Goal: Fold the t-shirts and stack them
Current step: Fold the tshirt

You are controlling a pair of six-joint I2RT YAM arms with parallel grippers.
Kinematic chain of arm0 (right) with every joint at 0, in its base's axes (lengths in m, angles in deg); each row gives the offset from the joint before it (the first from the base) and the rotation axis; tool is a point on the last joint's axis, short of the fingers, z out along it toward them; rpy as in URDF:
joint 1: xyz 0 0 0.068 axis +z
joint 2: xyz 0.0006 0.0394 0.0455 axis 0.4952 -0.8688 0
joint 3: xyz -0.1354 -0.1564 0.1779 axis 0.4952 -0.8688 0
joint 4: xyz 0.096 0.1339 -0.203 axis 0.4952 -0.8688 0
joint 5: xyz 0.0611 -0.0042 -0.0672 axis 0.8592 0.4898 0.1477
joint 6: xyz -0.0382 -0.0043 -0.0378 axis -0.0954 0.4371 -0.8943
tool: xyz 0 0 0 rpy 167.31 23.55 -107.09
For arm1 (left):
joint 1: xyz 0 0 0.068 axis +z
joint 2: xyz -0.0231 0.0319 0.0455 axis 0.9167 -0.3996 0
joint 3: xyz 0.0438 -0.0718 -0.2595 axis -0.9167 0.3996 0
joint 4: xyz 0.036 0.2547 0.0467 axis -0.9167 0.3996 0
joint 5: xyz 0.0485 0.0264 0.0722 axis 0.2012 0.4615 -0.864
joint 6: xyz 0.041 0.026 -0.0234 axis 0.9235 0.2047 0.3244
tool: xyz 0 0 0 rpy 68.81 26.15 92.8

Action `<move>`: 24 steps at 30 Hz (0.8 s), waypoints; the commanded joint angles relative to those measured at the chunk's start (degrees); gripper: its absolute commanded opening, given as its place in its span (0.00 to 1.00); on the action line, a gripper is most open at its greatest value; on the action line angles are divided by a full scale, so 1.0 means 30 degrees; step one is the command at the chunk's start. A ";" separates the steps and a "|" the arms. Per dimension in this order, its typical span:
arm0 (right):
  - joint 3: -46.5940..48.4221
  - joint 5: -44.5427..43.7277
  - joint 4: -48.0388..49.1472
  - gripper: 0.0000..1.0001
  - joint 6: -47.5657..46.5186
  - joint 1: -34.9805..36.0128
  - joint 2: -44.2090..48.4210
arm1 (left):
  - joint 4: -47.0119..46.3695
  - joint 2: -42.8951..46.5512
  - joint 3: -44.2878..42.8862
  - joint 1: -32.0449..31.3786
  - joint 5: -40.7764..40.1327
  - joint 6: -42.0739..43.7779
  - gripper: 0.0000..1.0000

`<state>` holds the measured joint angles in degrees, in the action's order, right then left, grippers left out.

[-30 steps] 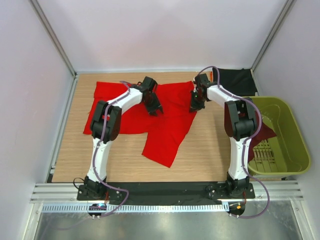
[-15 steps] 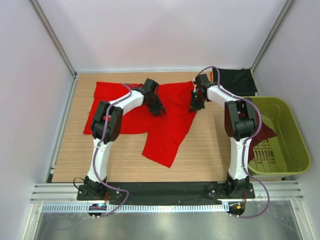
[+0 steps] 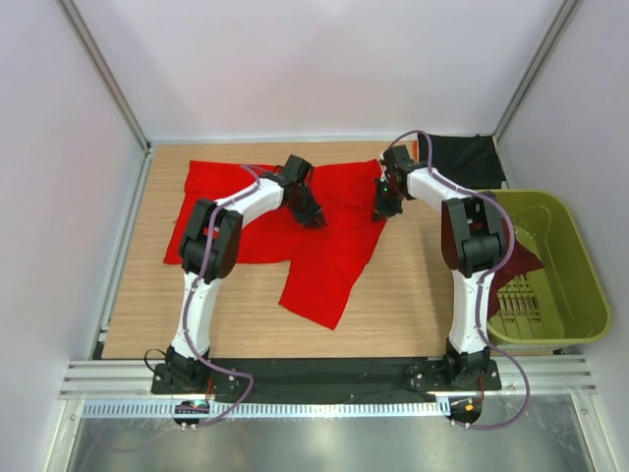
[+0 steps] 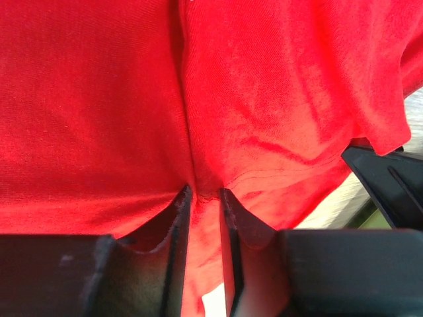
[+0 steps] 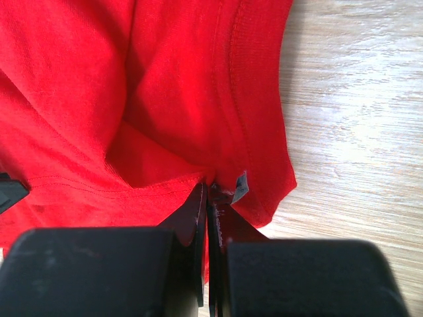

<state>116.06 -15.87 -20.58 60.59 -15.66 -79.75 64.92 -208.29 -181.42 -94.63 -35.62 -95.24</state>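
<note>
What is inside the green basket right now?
A dark maroon shirt lies bunched against the wall of the basket nearest the right arm, with bare slotted floor beside it. The arm covers part of the shirt, and anything beneath it is hidden.

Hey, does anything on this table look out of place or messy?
The red t-shirt lies rumpled and skewed, one end folded toward the near edge. A maroon shirt sits bunched against the wall of the green basket, not stacked.
</note>
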 commanded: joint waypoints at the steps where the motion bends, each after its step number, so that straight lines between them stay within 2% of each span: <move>1: -0.0056 0.0203 0.0001 0.02 -0.0121 0.0072 0.0506 | 0.0161 0.0231 -0.0061 -0.0127 0.0022 -0.0002 0.22; 5: -0.0085 0.0174 0.0001 0.02 -0.0150 0.0043 0.0535 | 0.1037 0.0114 -0.0441 -0.0098 -0.0473 0.0319 0.21; 8: -0.0230 0.0203 0.0030 0.01 -0.0121 0.0043 0.0623 | 0.2269 0.0172 -0.1055 -0.0126 -0.1207 0.0846 0.29; 12: -0.0319 0.0232 0.0147 0.01 -0.0063 0.0043 0.0711 | 0.3939 0.0172 -0.1935 -0.0098 -0.2437 0.1433 0.34; 18: -0.0495 0.0233 0.0235 0.02 0.0025 0.0043 0.0770 | 0.3912 0.0201 -0.2462 -0.0155 -0.1884 0.1434 0.37; 24: -0.0524 0.0262 0.0206 0.02 -0.0004 0.0072 0.0799 | 0.2625 0.0641 -0.2756 -0.0215 -0.1239 0.0995 0.36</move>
<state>115.31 -15.56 -19.84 60.59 -15.66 -79.40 74.80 -208.32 -187.61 -94.74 -40.61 -91.83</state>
